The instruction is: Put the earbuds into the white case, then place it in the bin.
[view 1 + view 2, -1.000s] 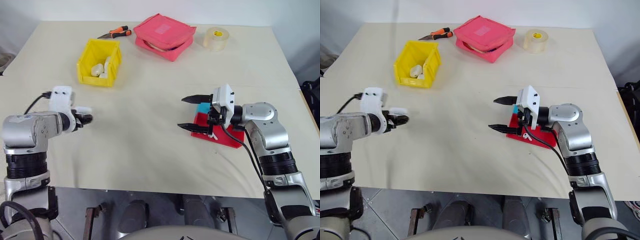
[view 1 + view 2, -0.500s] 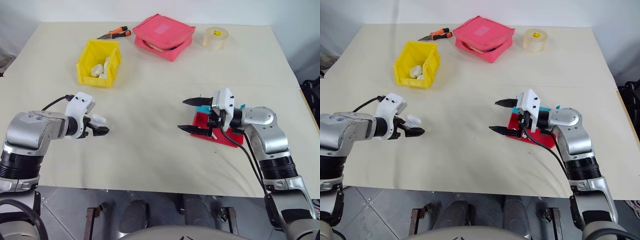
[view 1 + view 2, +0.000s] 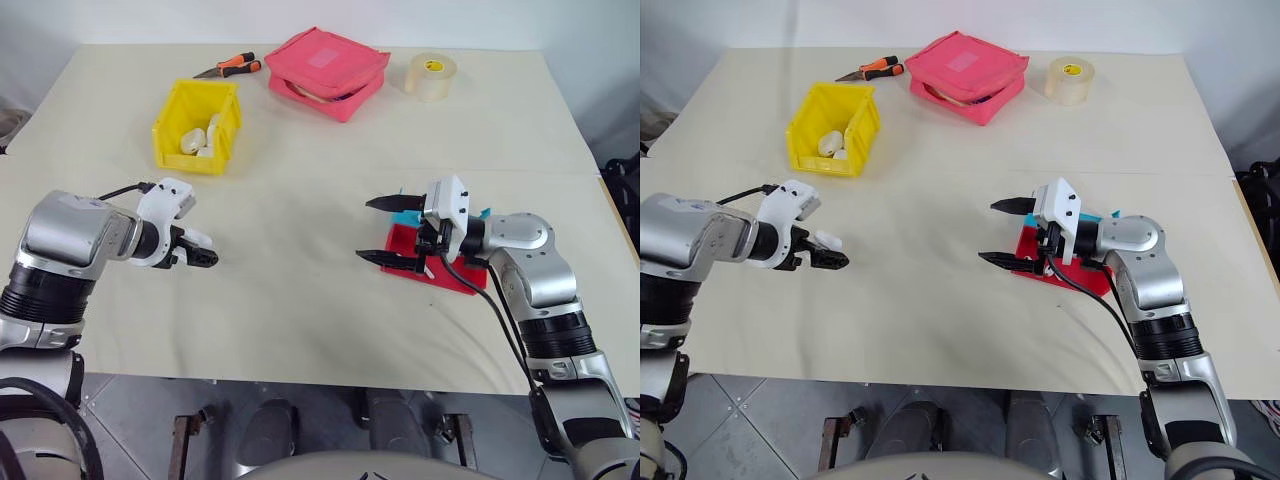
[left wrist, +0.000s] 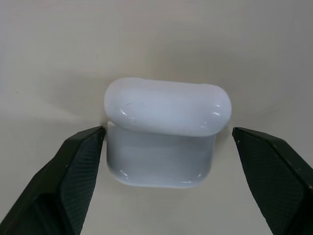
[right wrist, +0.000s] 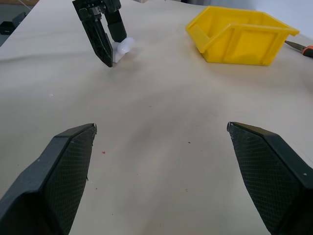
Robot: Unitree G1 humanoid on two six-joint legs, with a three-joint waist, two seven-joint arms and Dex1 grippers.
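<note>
The white case (image 4: pixel 166 137) lies on the cream tabletop (image 3: pixel 300 290), lid open, between the two black fingers of the left end effector (image 3: pixel 200 250). The left wrist view shows what the head views cannot: one finger (image 4: pixel 73 171) just meets the case's side, while the other stands off it with a clear gap, so the fingers are spread and nothing is pinched. From the head views the case is just a small white lump at the fingertips, near the table's left front. The yellow bin (image 3: pixel 200 122) sits well apart, farther back on the left, with a few white objects inside; whether they are earbuds cannot be told. The right end effector (image 3: pixel 385 230) hangs over the right side of the tabletop, pointing left, its fingers spread wide and empty, just in front of a red tray (image 3: pixel 440 268) with a blue tray (image 3: pixel 405 215) behind it. The right wrist view looks across the tabletop at the left end effector, the case and the bin. At the back lie a pink pouch (image 3: pixel 330 72), a tape roll (image 3: pixel 433 76) and orange-handled pliers (image 3: pixel 232 67).
</note>
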